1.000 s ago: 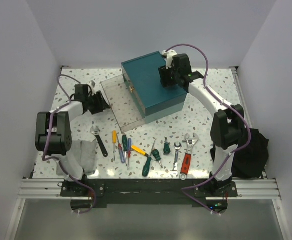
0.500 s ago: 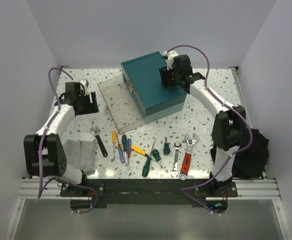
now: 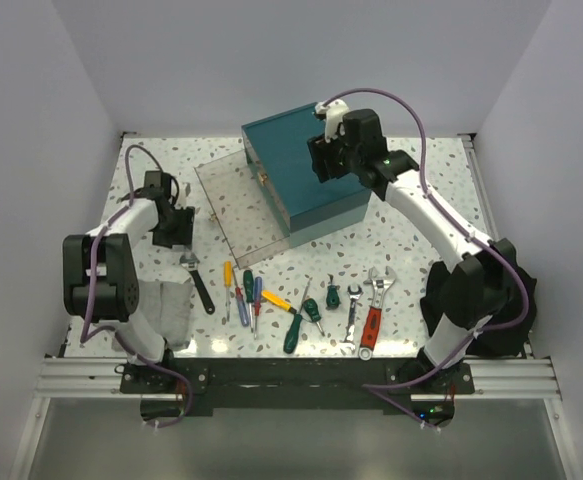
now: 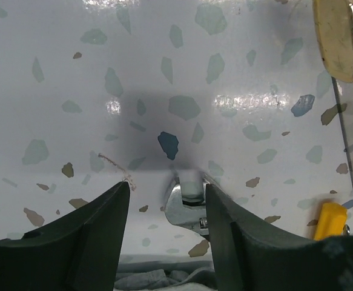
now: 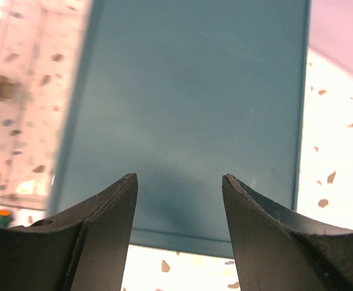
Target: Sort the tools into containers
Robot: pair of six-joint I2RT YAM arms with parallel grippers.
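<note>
The teal box (image 3: 306,172) stands at the back middle with one clear drawer (image 3: 241,208) pulled out to its left. The tools lie in a row near the front: a black-handled wrench (image 3: 198,284), several screwdrivers (image 3: 249,292), a silver wrench (image 3: 354,312) and a red-handled wrench (image 3: 373,308). My left gripper (image 3: 175,234) is open and empty, low over the table just behind the black-handled wrench. In the left wrist view the wrench's silver head (image 4: 186,210) lies between my fingers (image 4: 167,189), close to the right one. My right gripper (image 3: 331,160) is open and empty over the box top (image 5: 188,103).
A grey folded cloth (image 3: 167,308) lies at the front left beside the black-handled wrench, and shows under my left fingers (image 4: 158,282). The drawer's brass knob (image 4: 339,36) and clear wall (image 4: 352,151) are at the right of the left wrist view, with a yellow handle (image 4: 331,218) below.
My left gripper has left the drawer's side, swung out to the left, then come forward towards the black-handled wrench. My right gripper has shifted slightly left over the box.
</note>
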